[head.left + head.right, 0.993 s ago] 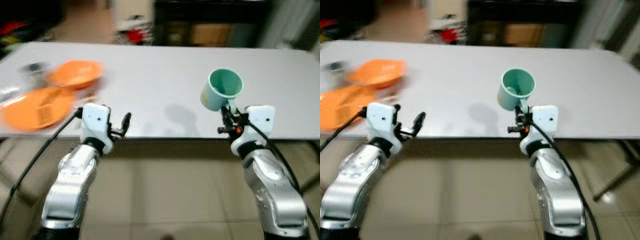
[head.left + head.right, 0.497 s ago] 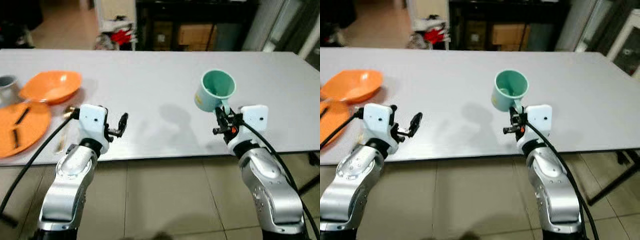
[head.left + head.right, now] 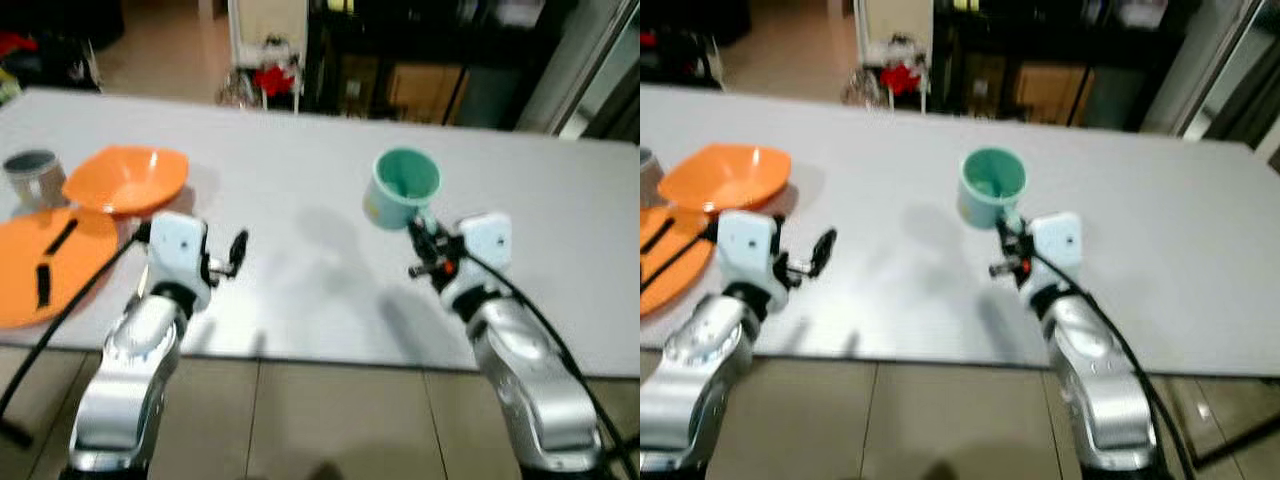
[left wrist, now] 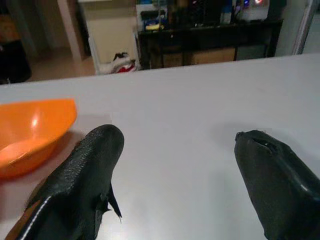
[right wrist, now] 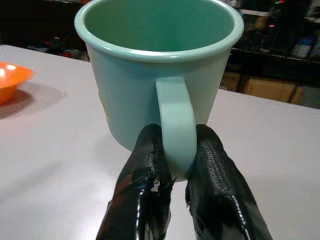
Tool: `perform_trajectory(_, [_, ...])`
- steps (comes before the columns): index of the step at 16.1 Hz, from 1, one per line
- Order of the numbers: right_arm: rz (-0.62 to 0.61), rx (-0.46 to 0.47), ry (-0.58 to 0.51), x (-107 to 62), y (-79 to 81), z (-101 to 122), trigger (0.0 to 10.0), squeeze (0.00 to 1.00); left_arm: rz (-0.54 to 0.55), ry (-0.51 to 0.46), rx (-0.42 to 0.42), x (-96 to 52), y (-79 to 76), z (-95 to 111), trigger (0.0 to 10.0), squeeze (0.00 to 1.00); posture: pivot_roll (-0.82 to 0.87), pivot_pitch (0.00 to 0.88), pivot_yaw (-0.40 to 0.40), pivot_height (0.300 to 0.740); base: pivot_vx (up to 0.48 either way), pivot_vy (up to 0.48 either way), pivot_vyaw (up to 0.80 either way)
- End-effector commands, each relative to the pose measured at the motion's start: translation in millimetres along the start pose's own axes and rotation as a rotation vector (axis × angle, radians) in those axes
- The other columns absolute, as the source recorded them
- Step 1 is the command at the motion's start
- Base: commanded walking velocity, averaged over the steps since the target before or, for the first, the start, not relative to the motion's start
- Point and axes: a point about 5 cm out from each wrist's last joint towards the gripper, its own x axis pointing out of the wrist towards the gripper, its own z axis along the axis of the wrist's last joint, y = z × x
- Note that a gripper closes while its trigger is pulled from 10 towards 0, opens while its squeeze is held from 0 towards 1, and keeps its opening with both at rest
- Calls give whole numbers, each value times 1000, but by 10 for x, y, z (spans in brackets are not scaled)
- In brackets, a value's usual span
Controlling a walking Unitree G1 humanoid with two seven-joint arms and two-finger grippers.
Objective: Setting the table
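A mint-green mug (image 3: 403,187) hangs upright above the white table (image 3: 300,190), held by its handle (image 5: 176,125) in my right gripper (image 3: 424,236), which is shut on it. My left gripper (image 3: 234,255) stands open over the table's near edge, with nothing between its fingers (image 4: 85,175). An orange bowl (image 3: 127,180) sits at the table's left, and an orange plate (image 3: 40,275) with dark utensils on it lies in front of the bowl. A grey cup (image 3: 31,177) stands left of the bowl.
Beyond the table's far edge stand dark shelves (image 3: 420,60) with boxes, and red things (image 3: 272,78) lie on the floor. Tiled floor (image 3: 330,420) shows below the near edge. The table's middle and right side are bare.
The camera has moved nearer and the picture has sharpened. Both grippers now reach farther over the table, the mug still held in the right one.
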Motion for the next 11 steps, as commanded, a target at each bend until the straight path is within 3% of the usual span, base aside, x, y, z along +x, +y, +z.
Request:
perform_trajectory(1, [-20,-6,2,-21,-69,-3,10000,0,-25,-12,2,7,-71,35,10000,0,166,0,-41,740,330,0,0])
perform_trajectory(8, [-81,22,38,-67,-140,-67,10000,0,-86,-4,22,16,-141,32,10000,0,147,0,-19,740,317,0,0])
perform_trajectory(11, [-128,34,118,-74,-197,-154,10000,0,-189,10,25,43,-240,26,10000,0,139,0,-8,740,201,0,0])
